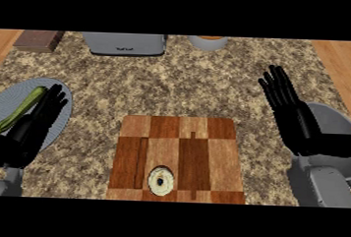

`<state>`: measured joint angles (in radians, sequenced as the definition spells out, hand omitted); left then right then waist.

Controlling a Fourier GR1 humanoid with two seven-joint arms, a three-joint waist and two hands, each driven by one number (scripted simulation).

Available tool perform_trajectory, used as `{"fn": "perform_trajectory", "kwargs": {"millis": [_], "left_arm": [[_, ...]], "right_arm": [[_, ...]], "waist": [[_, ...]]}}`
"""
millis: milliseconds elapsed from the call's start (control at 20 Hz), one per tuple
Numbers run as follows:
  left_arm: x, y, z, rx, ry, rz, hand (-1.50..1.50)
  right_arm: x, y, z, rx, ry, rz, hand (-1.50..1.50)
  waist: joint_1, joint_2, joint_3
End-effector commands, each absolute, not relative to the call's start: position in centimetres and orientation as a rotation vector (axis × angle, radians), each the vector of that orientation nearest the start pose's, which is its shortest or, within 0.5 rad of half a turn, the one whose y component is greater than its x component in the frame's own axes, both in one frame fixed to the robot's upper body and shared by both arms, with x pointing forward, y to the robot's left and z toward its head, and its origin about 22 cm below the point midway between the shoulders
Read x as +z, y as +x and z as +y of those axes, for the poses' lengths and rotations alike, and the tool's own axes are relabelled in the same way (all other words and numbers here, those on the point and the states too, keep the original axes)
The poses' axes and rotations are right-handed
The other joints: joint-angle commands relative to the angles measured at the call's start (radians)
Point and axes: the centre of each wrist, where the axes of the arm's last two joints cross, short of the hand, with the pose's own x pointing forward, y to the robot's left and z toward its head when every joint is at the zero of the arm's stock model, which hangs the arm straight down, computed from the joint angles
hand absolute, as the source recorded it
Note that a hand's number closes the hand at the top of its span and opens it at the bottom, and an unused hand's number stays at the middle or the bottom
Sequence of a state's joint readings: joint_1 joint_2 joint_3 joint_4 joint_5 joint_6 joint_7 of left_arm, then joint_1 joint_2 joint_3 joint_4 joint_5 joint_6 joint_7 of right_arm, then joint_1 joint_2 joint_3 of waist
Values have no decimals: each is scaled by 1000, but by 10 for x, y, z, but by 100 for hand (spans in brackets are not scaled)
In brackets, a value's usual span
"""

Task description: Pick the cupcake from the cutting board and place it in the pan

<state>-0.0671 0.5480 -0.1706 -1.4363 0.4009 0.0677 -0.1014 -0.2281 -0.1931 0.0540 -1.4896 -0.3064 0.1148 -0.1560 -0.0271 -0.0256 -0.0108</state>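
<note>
The cupcake (pixel 161 181) is sitting on the wooden cutting board (pixel 179 140), near the board's front edge and a bit left of its middle. Nothing is touching it. The board is lying flat on the speckled counter (pixel 179 86). The right hand (pixel 291 114) is hanging over the counter to the right of the board, well apart from the cupcake, with its fingers straight and holding nothing. Part of a grey pan (pixel 332 118) is peeking out from behind that hand and arm. The left hand (pixel 34 123) is resting on the left side, fingers straight and holding nothing, over a pale blue plate (pixel 11 97) with a long green thing (pixel 20 110) lying on it. At the back of the counter a grey toaster (pixel 124 43), a brown block (pixel 40 40) and a round cup (pixel 208 42) are standing.
</note>
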Motion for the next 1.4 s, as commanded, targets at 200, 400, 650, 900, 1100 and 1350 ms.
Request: {"fn": "perform_trajectory", "kwargs": {"millis": [200, 400, 650, 900, 1100, 1350], "left_arm": [[16, 261, 250, -157, -6, -1717, 0], [11, 249, 222, -116, -58, -1683, 0], [9, 248, 222, -130, -51, -1678, 0], [6, 235, 213, -117, -60, -1695, 0], [9, 245, 219, -114, -55, -1701, 0], [3, 246, 200, -134, -63, -1694, 0]], "right_arm": [[80, 295, -148, 454, 734, -1884, 150], [32, 258, -174, 415, 264, -1825, -150], [41, 237, -203, 665, 275, -1829, -150], [76, 249, -197, 821, 152, -1874, -150], [90, 258, -179, 991, 119, -1806, -150], [98, 253, -135, 1221, 51, -1652, -150]], "waist": [[37, 26, 10], [14, 22, 11], [22, 24, 11], [30, 24, 10], [31, 25, 10], [32, 26, 10]]}}
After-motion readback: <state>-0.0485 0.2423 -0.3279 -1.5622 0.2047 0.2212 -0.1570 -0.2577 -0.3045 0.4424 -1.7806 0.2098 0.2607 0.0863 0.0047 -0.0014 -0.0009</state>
